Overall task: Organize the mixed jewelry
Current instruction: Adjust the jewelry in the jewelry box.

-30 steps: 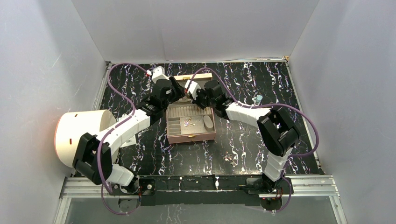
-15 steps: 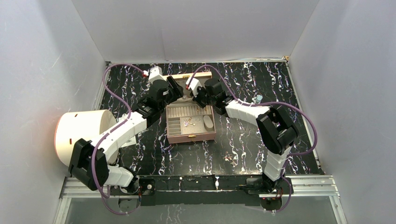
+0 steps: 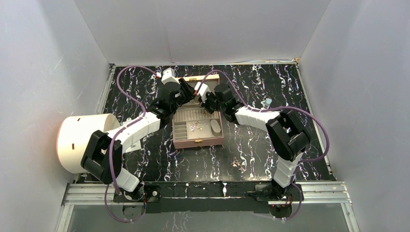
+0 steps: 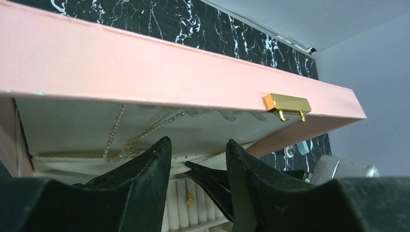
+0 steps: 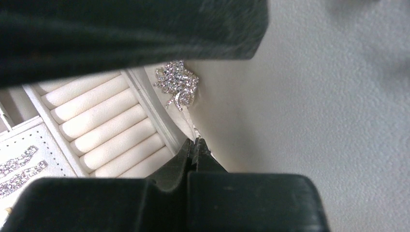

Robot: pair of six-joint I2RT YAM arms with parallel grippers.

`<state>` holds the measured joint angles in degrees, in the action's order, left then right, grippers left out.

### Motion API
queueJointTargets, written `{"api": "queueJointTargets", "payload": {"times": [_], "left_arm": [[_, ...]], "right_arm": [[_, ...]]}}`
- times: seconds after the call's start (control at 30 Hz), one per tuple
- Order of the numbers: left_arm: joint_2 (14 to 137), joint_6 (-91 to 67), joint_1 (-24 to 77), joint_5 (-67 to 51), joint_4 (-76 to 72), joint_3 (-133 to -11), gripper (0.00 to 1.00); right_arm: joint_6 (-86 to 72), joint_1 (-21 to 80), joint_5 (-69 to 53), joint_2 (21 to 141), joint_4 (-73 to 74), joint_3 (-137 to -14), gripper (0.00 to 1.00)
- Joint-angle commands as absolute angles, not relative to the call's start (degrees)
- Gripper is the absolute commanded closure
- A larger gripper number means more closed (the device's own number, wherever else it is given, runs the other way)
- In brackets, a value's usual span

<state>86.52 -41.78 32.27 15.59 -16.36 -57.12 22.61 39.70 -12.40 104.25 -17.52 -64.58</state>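
The pink box [image 3: 198,141] stands open mid-table, its lid [image 4: 145,72] raised at the back. Loose jewelry [image 3: 238,163] lies on the table in front of the box, with more pieces [image 3: 196,126] inside it. My left gripper [image 4: 198,141] is open under the lid, nothing between its fingers. A silvery chain [image 4: 128,140] hangs on the lid's lining. My right gripper [image 5: 196,141] is shut at the lid's lining, pinching the thin chain below a sparkling pendant [image 5: 176,84]. In the top view both grippers, left [image 3: 188,96] and right [image 3: 207,101], meet at the box's back.
A large white cylinder [image 3: 80,142] sits at the left edge beside my left arm. A small pale blue object [image 3: 267,102] lies right of the box. The lid carries a gold clasp [image 4: 286,104]. White ring rolls [image 5: 106,121] fill the back compartment, and two silvery strands [image 5: 19,166] lie on a perforated pad.
My left wrist has shifted right, closer to the lid and to the right gripper, and its elbow has swung inward. The right arm has hardly moved.
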Motion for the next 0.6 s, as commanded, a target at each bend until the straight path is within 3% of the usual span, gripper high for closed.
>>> {"api": "queueJointTargets", "payload": {"times": [0.0,0.33,0.57], "left_arm": [[85.12,-41.91,32.43,17.72,-20.36,-56.99,0.58],[90.94,-40.97,32.43,19.13,-21.01,-60.31,0.59],[91.59,-40.47,32.41,20.25,-20.53,-60.99,0.59]], "right_arm": [[20.07,41.33,-18.14,101.86,-19.25,-61.84,1.0],[23.0,42.24,-19.39,99.52,-25.21,-56.64,1.0],[32.42,46.99,-12.59,98.79,-29.58,-51.01,1.0]]}}
